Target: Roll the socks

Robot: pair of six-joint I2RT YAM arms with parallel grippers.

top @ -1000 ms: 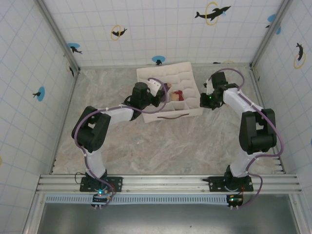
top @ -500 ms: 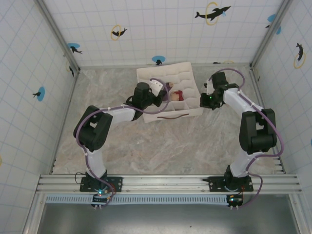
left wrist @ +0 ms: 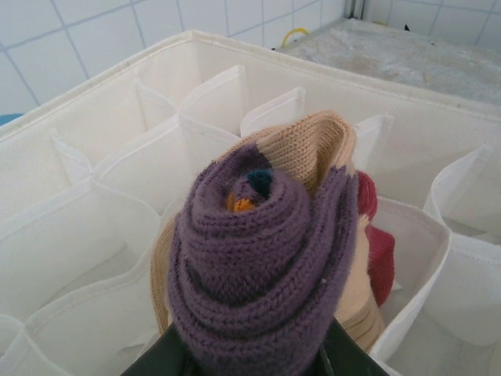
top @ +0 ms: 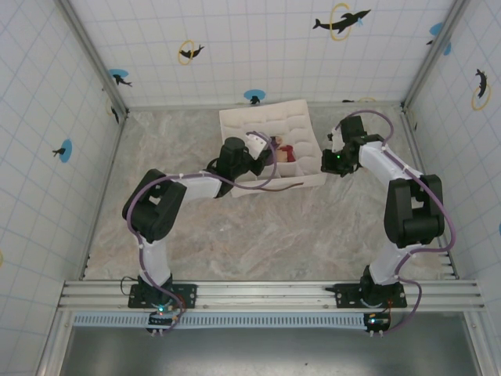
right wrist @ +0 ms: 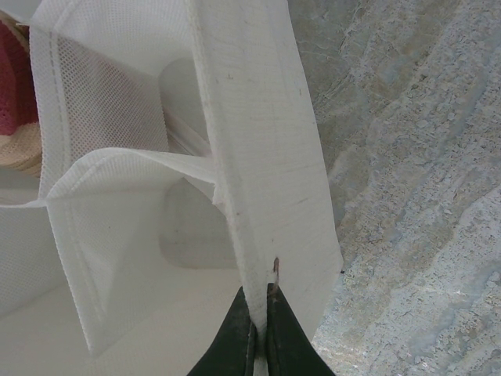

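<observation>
Currently the left gripper (left wrist: 249,362) clamps the rolled socks (left wrist: 258,258) over a compartment of the organiser box (left wrist: 86,149), presumably for stowing; the right gripper (right wrist: 259,317) pinches the box's wall, apparently steadying it.

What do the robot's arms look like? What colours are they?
The left arm and right arm have white links with chunky black joints. A thin purple cable loops along each one. Each stands on a black base bolted to a metal rail. The right end effector has slim, dark, pointed fingers.
</observation>
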